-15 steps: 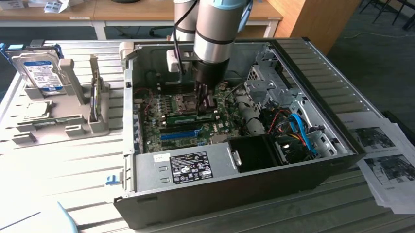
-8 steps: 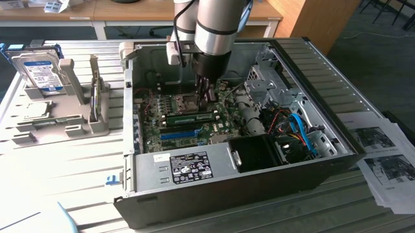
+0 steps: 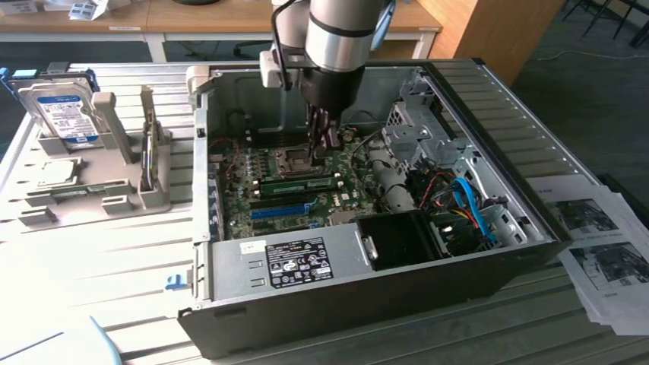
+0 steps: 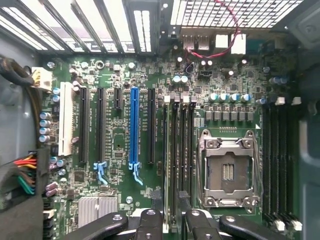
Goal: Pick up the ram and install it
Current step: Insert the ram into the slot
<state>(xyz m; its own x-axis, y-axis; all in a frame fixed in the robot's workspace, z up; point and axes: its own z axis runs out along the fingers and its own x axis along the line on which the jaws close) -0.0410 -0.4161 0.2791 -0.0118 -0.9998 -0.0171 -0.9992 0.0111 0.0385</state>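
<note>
Exterior view: an open computer case (image 3: 335, 304) lies on a slatted metal table (image 3: 102, 258), with printed sheets (image 3: 598, 243) at the exterior view's right and a grey rack (image 3: 91, 199) holding a hard drive (image 3: 61, 114) at its left. Inside, the ram (image 3: 299, 185) stands seated in a slot on the motherboard (image 3: 240, 207), and the gripper (image 3: 324, 150) hovers close above it. Wooden desks (image 3: 91, 15) and dark carpet (image 3: 568, 46) lie beyond. Wrist view, looking down, adds detail: the fingers (image 4: 150, 222) stand apart, holding nothing, with memory slots running between them, flanked by a blue slot (image 4: 133, 125) and the bare processor socket (image 4: 227, 172).
</note>
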